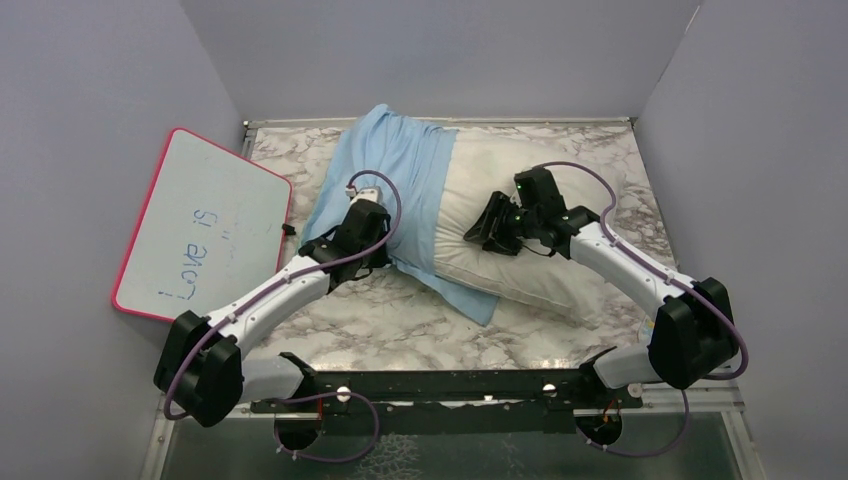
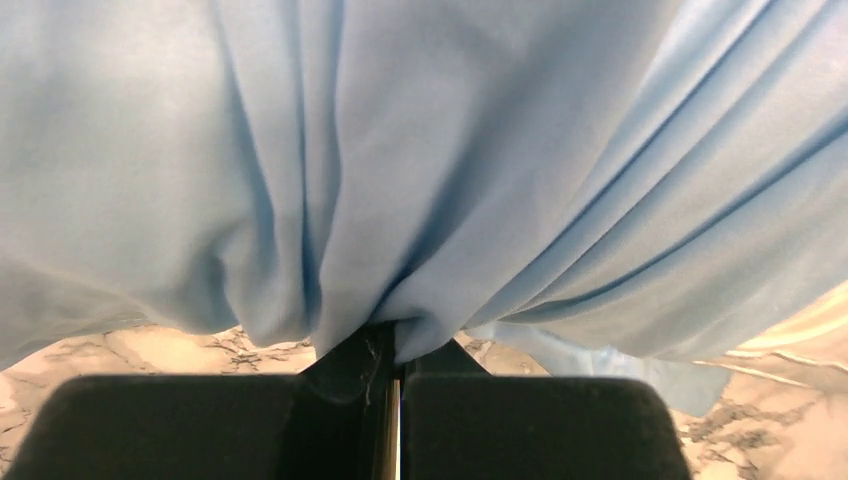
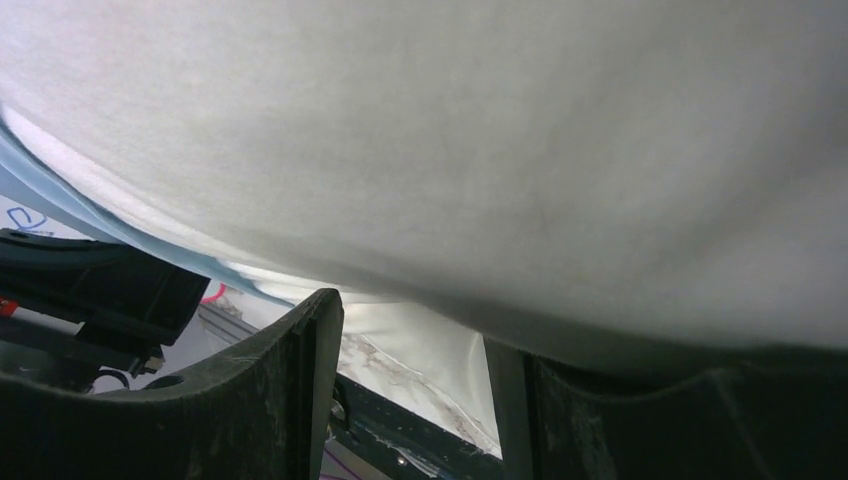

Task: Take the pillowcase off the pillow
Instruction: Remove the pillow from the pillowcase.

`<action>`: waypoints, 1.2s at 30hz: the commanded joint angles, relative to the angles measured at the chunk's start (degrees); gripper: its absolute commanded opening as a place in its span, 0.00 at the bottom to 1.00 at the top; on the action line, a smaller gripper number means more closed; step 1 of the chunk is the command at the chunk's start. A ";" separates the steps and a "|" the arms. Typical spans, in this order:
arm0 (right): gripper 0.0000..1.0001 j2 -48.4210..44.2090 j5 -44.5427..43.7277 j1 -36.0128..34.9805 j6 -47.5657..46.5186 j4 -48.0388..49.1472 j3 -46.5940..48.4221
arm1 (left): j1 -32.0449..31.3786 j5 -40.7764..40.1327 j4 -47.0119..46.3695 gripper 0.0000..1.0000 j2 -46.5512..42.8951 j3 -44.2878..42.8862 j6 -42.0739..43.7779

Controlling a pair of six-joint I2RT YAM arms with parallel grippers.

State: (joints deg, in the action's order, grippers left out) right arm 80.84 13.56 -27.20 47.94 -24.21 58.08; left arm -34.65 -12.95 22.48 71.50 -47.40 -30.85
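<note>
The pillowcase point(image 1: 400, 170) shows its plain light blue face and covers the left end of the pillow point(image 1: 540, 270), which lies bare and off-white to the right. My left gripper point(image 1: 380, 240) is at the pillowcase's near left edge. In the left wrist view it point(image 2: 397, 345) is shut on a bunched fold of the blue pillowcase point(image 2: 430, 150), which hangs taut in pleats. My right gripper point(image 1: 490, 228) rests on top of the bare pillow, jaws open. In the right wrist view it point(image 3: 410, 350) is open with the pillow point(image 3: 480, 130) filling the frame above the fingers.
A pink-rimmed whiteboard point(image 1: 205, 225) leans at the left wall. The marble tabletop point(image 1: 400, 320) shows in front of the pillow. Grey walls close in the left, back and right. A black rail point(image 1: 450, 385) runs along the near edge.
</note>
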 commanded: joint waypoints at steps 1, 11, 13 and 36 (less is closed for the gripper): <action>0.59 1.54 -6.18 1.36 -1.16 -8.39 -1.23 | 3.27 3.14 1.55 0.05 -4.65 -0.53 3.65; 0.59 1.43 -5.81 1.36 -0.65 -8.06 -1.68 | 3.29 33.51 -3.31 0.65 -3.43 0.91 2.29; 0.59 1.34 -5.58 1.30 -0.26 -7.50 -2.42 | 3.21 37.93 -5.53 0.69 -3.85 2.28 0.52; 0.59 0.93 -3.89 1.35 0.22 -7.34 -3.09 | -0.15 30.96 -36.75 0.70 5.23 13.86 -19.35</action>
State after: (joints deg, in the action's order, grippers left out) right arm 80.90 13.21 -27.18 47.99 -24.67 57.93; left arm -34.74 20.78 -5.56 74.30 -32.73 -47.79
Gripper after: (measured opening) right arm 0.586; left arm 0.703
